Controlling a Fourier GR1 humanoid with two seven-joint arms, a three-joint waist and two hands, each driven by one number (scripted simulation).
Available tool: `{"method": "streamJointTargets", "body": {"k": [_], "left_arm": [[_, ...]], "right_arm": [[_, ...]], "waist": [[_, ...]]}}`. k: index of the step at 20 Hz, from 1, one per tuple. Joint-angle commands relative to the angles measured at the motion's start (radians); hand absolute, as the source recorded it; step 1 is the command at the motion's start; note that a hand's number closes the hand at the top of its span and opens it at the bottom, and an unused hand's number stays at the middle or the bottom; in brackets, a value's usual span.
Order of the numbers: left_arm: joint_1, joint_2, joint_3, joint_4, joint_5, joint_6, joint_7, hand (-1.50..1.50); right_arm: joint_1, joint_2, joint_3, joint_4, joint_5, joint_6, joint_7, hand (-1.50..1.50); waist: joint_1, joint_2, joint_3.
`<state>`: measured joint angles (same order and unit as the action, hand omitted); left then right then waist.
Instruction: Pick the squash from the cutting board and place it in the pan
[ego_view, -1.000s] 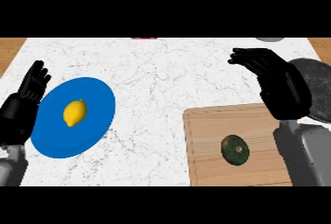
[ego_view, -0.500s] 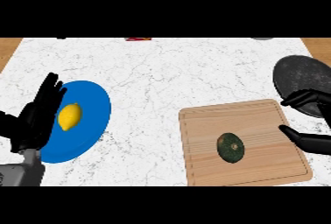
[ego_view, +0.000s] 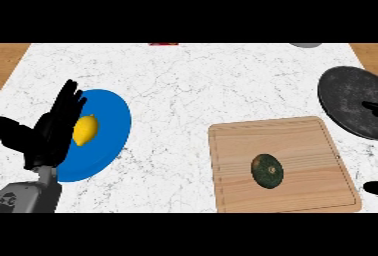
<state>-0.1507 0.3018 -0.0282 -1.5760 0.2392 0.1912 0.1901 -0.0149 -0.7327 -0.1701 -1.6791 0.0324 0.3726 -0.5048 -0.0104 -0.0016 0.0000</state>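
The dark green squash (ego_view: 267, 170) lies near the middle of the wooden cutting board (ego_view: 310, 145) at the lower right. The dark grey pan (ego_view: 347, 95) sits beyond the board at the right edge, partly cut off by the view. Of my right hand (ego_view: 371, 187) only small black bits show at the right edge, one beside the board's near right corner and one over the pan. It is apart from the squash. My left hand (ego_view: 52, 130) stands open at the far left, fingers up, over the edge of a blue plate.
A blue plate (ego_view: 111, 125) with a yellow lemon (ego_view: 85, 130) lies at the left of the white marble counter (ego_view: 192, 85). A small red thing (ego_view: 164, 44) and a grey object (ego_view: 305, 45) peek in at the far edge.
My right hand has slid off to the right, away from the board, until almost none of it shows. The left hand has moved in over the blue plate's edge.
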Motion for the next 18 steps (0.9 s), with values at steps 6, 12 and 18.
{"method": "streamJointTargets", "body": {"k": [6, 12, 18], "left_arm": [[0.004, -0.015, -0.016, -0.022, -0.008, -0.022, 0.012, 0.0], [0.006, -0.044, -0.034, -0.055, -0.04, 0.02, 0.044, 0.0], [-0.013, -0.019, 0.016, 0.018, -0.017, -0.032, 0.006, 0.0]], "right_arm": [[-0.13, -0.076, 0.169, -0.159, 0.259, 0.018, 0.275, -1.5], [-0.181, -0.092, 0.317, -0.238, 0.359, 0.152, 0.447, -1.5], [-0.234, -0.105, 0.466, -0.162, 0.478, 0.285, 0.481, -1.5]], "waist": [[0.027, 0.002, -0.002], [0.028, 0.001, -0.001], [0.03, 0.007, -0.001]]}}
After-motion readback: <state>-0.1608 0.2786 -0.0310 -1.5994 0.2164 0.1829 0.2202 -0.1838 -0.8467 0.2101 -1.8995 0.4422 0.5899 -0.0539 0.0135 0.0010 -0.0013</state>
